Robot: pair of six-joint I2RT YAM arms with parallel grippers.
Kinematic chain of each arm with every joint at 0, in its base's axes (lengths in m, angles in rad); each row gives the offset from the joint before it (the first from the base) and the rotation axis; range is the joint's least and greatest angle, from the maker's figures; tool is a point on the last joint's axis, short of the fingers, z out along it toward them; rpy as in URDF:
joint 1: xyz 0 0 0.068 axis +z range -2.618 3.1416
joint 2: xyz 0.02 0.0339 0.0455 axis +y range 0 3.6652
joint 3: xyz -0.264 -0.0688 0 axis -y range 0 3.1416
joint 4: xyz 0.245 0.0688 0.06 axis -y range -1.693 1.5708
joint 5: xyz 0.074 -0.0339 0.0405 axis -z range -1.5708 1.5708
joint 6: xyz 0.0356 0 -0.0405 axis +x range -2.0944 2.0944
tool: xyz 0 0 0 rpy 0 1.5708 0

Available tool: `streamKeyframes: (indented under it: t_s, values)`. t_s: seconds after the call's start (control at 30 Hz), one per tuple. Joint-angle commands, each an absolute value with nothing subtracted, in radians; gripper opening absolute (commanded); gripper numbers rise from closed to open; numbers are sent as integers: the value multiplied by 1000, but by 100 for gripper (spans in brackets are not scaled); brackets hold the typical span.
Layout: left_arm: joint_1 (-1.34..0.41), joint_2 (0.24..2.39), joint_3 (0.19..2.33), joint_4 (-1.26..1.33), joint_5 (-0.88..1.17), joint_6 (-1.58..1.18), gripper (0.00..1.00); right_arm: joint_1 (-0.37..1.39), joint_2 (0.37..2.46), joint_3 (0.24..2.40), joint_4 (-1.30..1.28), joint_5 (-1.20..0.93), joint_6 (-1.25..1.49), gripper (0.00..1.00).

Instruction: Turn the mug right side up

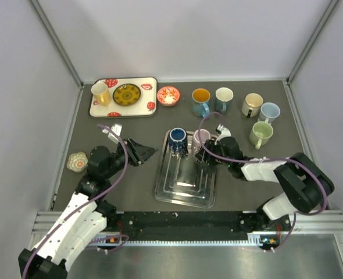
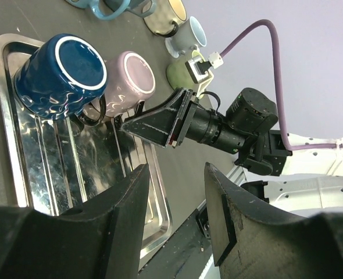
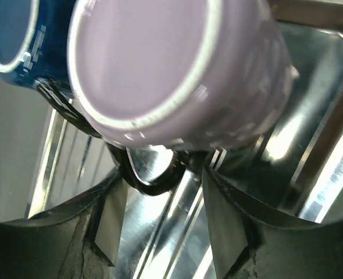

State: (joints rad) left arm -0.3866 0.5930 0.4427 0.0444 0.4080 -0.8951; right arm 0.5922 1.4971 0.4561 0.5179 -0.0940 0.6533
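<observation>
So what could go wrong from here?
The right claw straddles a thin dark handle below the pink mug; a grip there might slip or let the mug swing. The blue mug stands close beside it, so turning the pink one could knock it over. The shiny tray may let both slide.

A shiny metal tray [image 1: 183,192] lies in the middle of the dark worktop [image 1: 229,195]. A dark blue mug [image 1: 178,141] stands bottom up at the tray's 12 o'clock end.

At 11 o'clock on the worktop is a white tray with red spots [image 1: 138,109]. It holds a yellow mug [image 1: 100,93] and a dark plate [image 1: 127,94]. A small red bowl [image 1: 168,95] sits just beside it at its 3 o'clock.

From 12 to 2 o'clock stand an orange-lined mug [image 1: 201,100], a teal mug [image 1: 223,99], a beige mug [image 1: 252,104], a pale blue mug [image 1: 270,111] and a green mug [image 1: 261,134].

At 9 o'clock lies a little flower-shaped thing [image 1: 77,161].
</observation>
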Motion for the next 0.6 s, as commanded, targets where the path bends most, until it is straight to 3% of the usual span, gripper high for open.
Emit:
streamKeyframes:
  t_s: [0.0, 0.17, 0.37, 0.43, 0.47, 0.57]
  values:
    - [-382, 581, 437, 77, 431, -893, 48, 592, 1383, 456, 350, -20, 623, 58]
    - [-382, 586, 434, 75, 440, -890, 48, 624, 1247, 511, 137, 44, 571, 70]
    - [-382, 597, 423, 78, 445, -877, 48, 637, 1060, 560, -114, 207, 532, 70]
    - [-382, 615, 419, 81, 439, -876, 47, 634, 1055, 584, -152, 300, 523, 58]
    - [-382, 627, 413, 81, 437, -871, 46, 635, 1075, 597, -166, 320, 520, 41]
    - [-382, 670, 422, 11, 381, -841, 40, 635, 1146, 656, -215, 363, 526, 10]
